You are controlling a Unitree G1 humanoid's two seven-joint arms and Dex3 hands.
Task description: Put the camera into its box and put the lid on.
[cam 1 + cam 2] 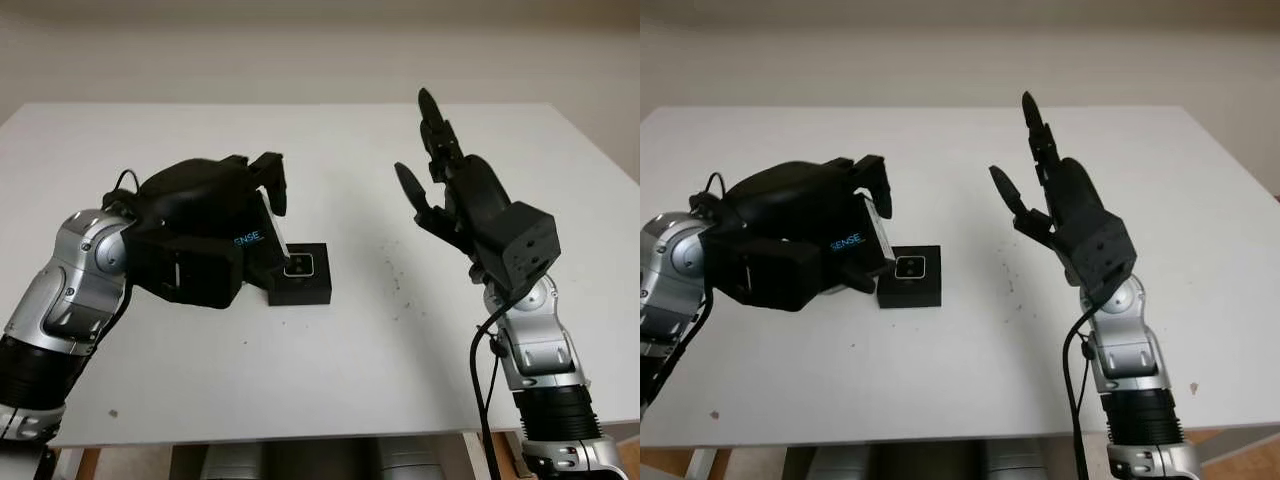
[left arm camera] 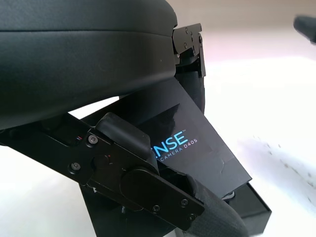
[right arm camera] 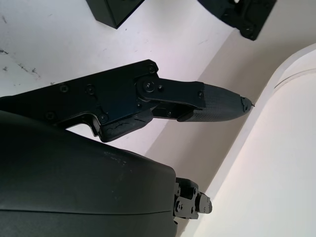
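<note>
Lid (image 2: 197, 143) in left robot hand (image 1: 215, 225), beside box (image 1: 300, 275) w/ camera (image 1: 299, 265).

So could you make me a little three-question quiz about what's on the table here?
1. True or false: the camera already sits in the box.
2. Which hand holds the lid? A) left B) right C) neither
3. Fill in: the right hand is raised above the table, open, holding ____.

Key:
1. True. The camera sits in the open box.
2. A. The left hand grips the lid, tilted beside the box.
3. Nothing.
</note>
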